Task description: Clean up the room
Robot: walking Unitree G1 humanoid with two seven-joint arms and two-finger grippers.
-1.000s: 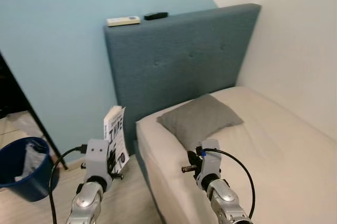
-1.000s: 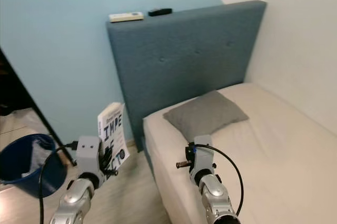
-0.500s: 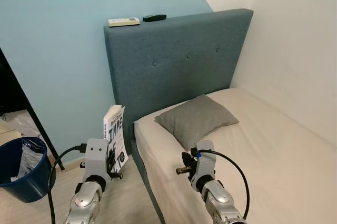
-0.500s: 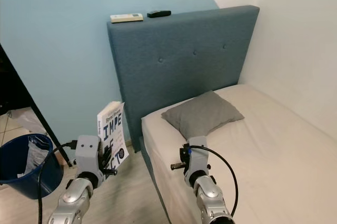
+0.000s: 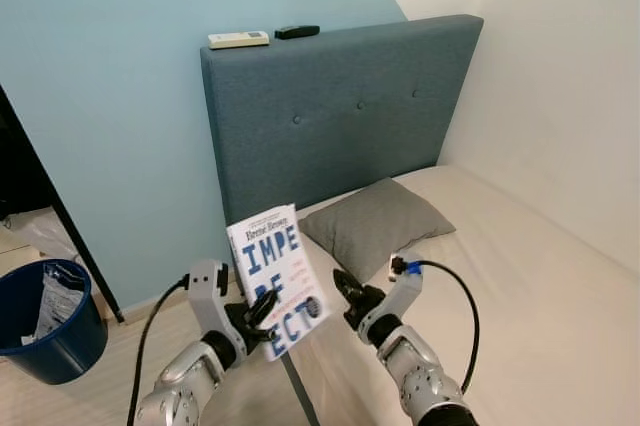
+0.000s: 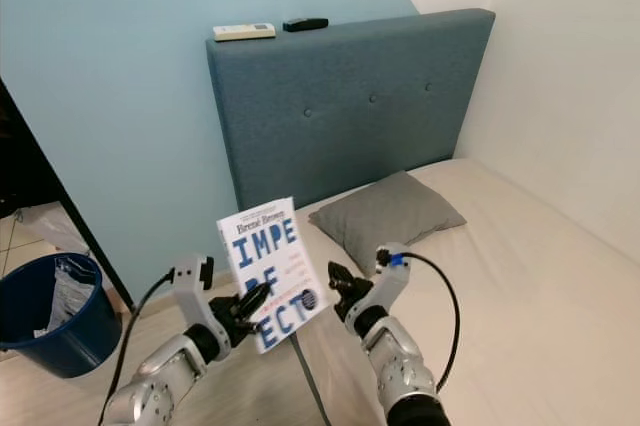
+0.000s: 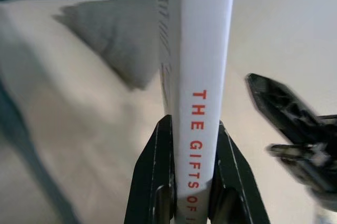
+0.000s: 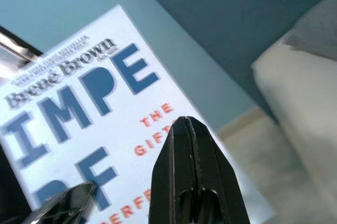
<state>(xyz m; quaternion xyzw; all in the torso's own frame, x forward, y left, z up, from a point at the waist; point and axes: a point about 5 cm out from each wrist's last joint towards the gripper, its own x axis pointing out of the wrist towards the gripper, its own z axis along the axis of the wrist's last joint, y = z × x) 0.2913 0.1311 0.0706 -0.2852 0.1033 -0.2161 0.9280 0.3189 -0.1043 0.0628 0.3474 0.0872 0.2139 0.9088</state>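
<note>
Left eye view showed the left gripper [image 5: 258, 312] clamped on the left edge of a white book [image 5: 278, 276], which it held upright and a little tilted over the near corner of the bed [image 5: 520, 276], cover toward the camera. Large blue letters on the cover read "IMPE", then "RF" partly hidden by the fingers, then "ECT"; small dark type across the top could not be read from there. Right wrist view gave the author line as "Brené Brown" above the blue "IMPE", with red words "THE GIFTS" beside it. Left wrist view looked along the spine, where red capitals spelled "THE GIFTS OF", the two black fingers [image 7: 158, 182] pressing either side of the book. The right gripper [image 5: 345, 291] hung just beside the book's right edge, its fingers pressed together on nothing and pointing at the cover. A grey pillow [image 5: 375, 223] lay on the bed against the blue-grey headboard [image 5: 340, 116], on whose top sat a white remote [image 5: 238, 40] and a black remote [image 5: 297, 32]. A blue bin [image 5: 45, 321] stood on the floor well to the left.
</note>
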